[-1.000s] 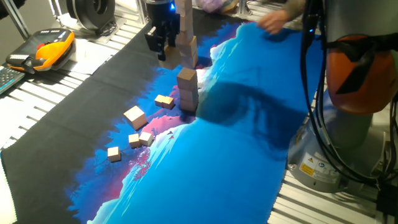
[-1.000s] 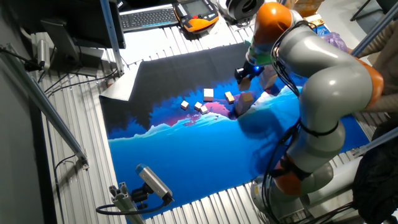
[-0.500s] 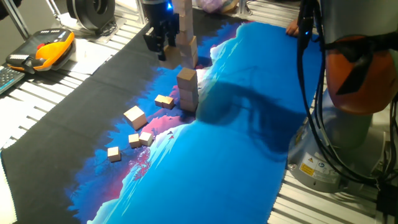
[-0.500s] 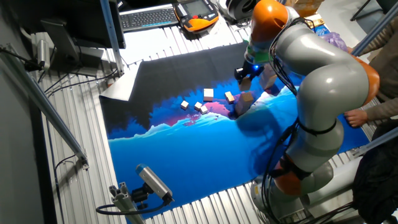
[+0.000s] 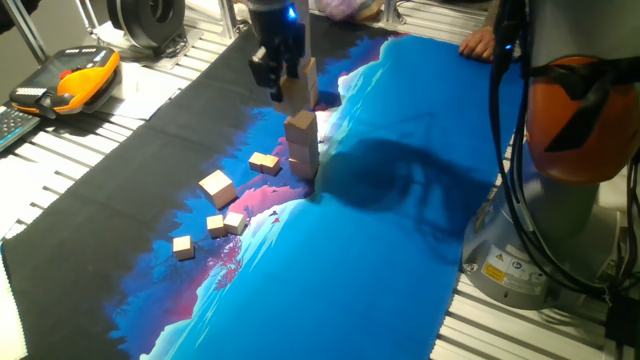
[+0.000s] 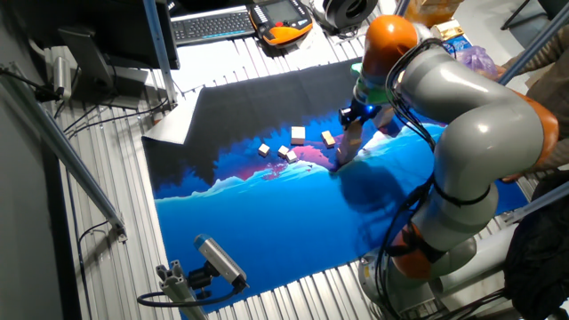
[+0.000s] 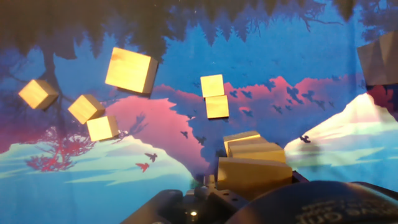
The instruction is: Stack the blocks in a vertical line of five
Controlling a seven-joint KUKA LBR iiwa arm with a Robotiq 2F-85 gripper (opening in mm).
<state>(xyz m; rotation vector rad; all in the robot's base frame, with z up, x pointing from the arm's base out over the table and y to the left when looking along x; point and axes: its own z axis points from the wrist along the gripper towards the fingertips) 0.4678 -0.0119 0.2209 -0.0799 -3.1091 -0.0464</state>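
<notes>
My gripper (image 5: 287, 85) hangs over a short leaning stack of tan blocks (image 5: 302, 148) in the middle of the mat, and looks shut on one block (image 5: 297, 92) held just above the stack's top. In the hand view the held block (image 7: 252, 175) fills the bottom middle, with the stack's blocks (image 7: 249, 146) just beyond it. Several loose blocks lie to the left: a large one (image 5: 216, 186), two near the stack (image 5: 264, 162), and small ones (image 5: 224, 224) (image 5: 183, 245). In the other fixed view the gripper (image 6: 351, 122) is above the stack (image 6: 345, 151).
The blocks lie on a blue, pink and black printed mat (image 5: 400, 250). An orange teach pendant (image 5: 75, 80) lies at the far left. A person's hand (image 5: 484, 42) rests at the mat's far edge. My arm's base (image 5: 575, 120) stands at the right. Another block (image 7: 380, 57) shows at the hand view's right edge.
My gripper has moved right with its block, from beside the stack to over its top. The person's hand drew back to the mat's far right edge.
</notes>
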